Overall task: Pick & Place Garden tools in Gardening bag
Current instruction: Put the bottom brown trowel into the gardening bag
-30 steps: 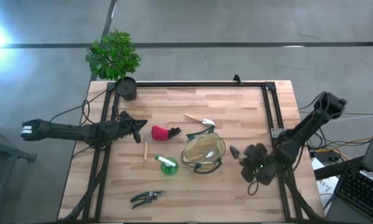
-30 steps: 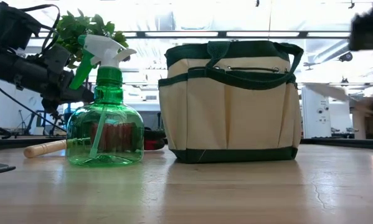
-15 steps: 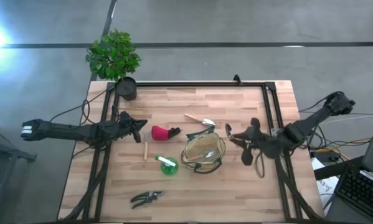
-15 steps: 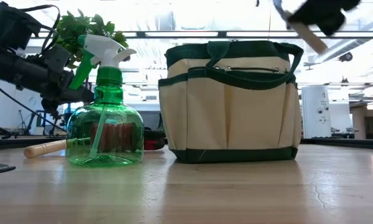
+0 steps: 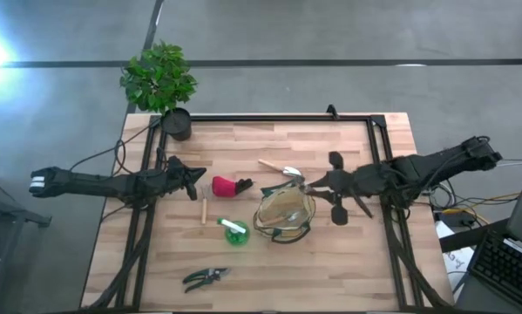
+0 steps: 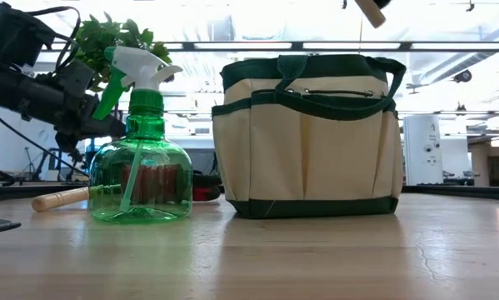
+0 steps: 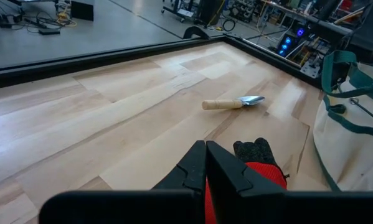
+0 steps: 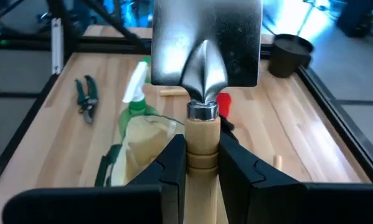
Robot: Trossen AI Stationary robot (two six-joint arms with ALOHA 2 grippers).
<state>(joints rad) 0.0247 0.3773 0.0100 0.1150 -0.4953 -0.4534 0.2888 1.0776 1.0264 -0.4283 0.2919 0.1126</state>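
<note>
Writing shows on the white paper beside the laptop. High view: right gripper (image 5: 317, 185) hangs beside round tan fabric gardening bag (image 5: 286, 214) on the wooden-plank table (image 5: 269, 262). Low view: translucent green spray bottle (image 6: 141, 171) stands beside the bag. Left wrist view: left gripper (image 7: 206, 163) is closed, empty. Right wrist view: fingers clamp the wooden-handled steel spade (image 8: 205, 46).

You see a spade (image 8: 206, 43) with a shiny, smooth metal blade and a pale wooden handle. The bag (image 6: 309, 137) is tan woven cloth with dark green trim (matt, slightly coarse). The bottle (image 6: 141, 179) is clear green glossy plastic. The table (image 5: 269, 262) is light wood, smooth, with visible grain.
</note>
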